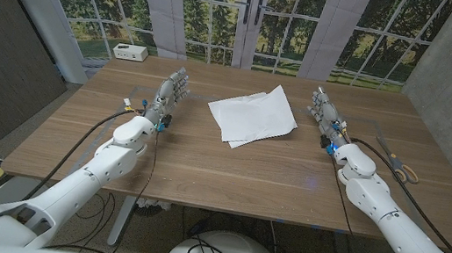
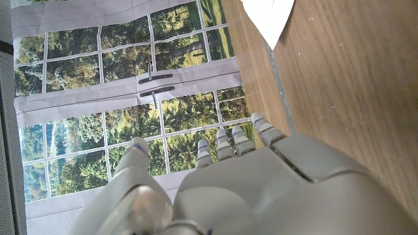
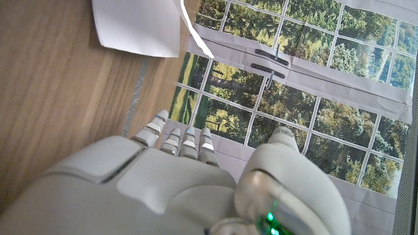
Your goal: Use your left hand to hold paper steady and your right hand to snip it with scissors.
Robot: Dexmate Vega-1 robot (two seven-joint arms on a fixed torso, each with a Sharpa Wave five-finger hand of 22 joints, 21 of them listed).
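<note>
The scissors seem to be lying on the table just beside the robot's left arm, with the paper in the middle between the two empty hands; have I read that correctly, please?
Not quite: the scissors lie beside the right arm, near the table's right edge, as the head view shows. The rest holds: the paper sits in the middle, between the left hand and the right hand, and both hands hold nothing.

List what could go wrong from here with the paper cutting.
1. The scissors lie at the table's right edge, behind the right hand; reaching back for them could nudge them off.
2. The paper looks like loosely stacked sheets, so the left hand, which holds nothing now, may pin only the top one and the rest could slide.
3. The scissors lie flat, so getting fingers under the handles may be awkward.
</note>
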